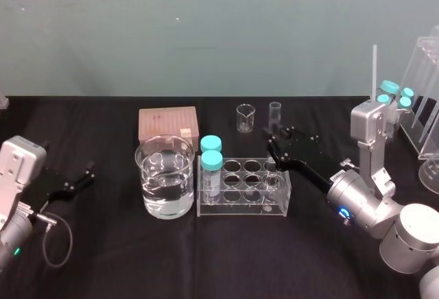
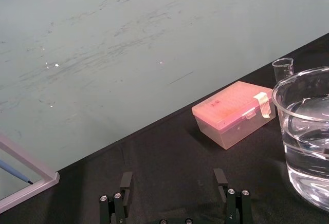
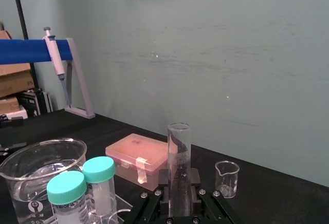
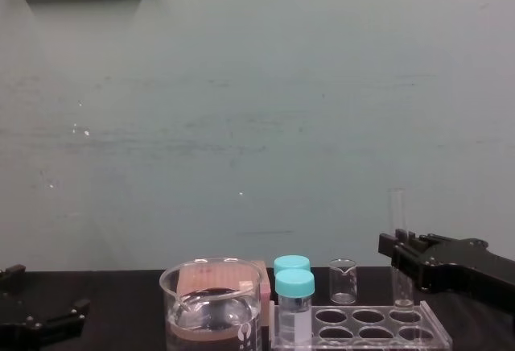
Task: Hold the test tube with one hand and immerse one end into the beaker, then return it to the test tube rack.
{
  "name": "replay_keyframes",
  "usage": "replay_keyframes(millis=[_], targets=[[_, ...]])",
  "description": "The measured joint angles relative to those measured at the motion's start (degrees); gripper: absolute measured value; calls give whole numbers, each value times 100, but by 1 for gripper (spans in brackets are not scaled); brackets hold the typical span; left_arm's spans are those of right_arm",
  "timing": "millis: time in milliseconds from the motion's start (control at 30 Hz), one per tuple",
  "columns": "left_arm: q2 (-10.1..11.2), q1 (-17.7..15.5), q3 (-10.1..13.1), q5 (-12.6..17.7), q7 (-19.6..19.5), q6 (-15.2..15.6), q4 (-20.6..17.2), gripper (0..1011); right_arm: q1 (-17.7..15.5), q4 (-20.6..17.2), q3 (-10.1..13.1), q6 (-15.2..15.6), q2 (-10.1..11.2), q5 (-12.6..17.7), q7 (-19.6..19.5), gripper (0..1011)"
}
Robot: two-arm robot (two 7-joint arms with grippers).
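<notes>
The test tube (image 1: 275, 112) stands upright with my right gripper (image 1: 274, 142) shut on its middle; in the right wrist view the tube (image 3: 179, 142) sits between the two black fingers. Its lower end is at the far right hole of the clear test tube rack (image 1: 281, 203), seen from the side in the chest view (image 4: 397, 206). I cannot tell whether it rests on the rack's floor. The beaker (image 1: 164, 175), about half full of clear liquid, stands just left of the rack. My left gripper (image 1: 86, 175) is parked open at the table's left, its fingers apart (image 2: 173, 183).
Two teal-capped vials (image 1: 211, 155) stand in the rack's left holes. A pink box (image 1: 167, 124) lies behind the beaker, and a tiny beaker (image 1: 245, 117) behind the rack. A clear stand (image 1: 425, 107) with more teal vials is at the far right.
</notes>
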Motion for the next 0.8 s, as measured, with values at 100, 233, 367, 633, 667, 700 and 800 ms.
replay_keyframes(millis=[100,233,367,633,667,700,800], targets=[[0,0,0,0,0,0,0,1000,2,0,-6,-2,1,-15,0,227],[0,0,0,0,0,0,0,1000,2,0,-6,-3,2,-13,0,227],[0,0,0,0,0,0,0,1000,2,0,-6,-5,3,-9,0,227],[0,0,0,0,0,0,0,1000,0,0,-1,-6,3,-3,2,413],[0,0,0,0,0,0,0,1000,-1,0,-1,-6,3,-2,3,427],[0,0,0,0,0,0,0,1000,-1,0,0,-6,3,-1,3,453],[0,0,0,0,0,0,0,1000,-2,-1,0,-6,3,2,4,574]])
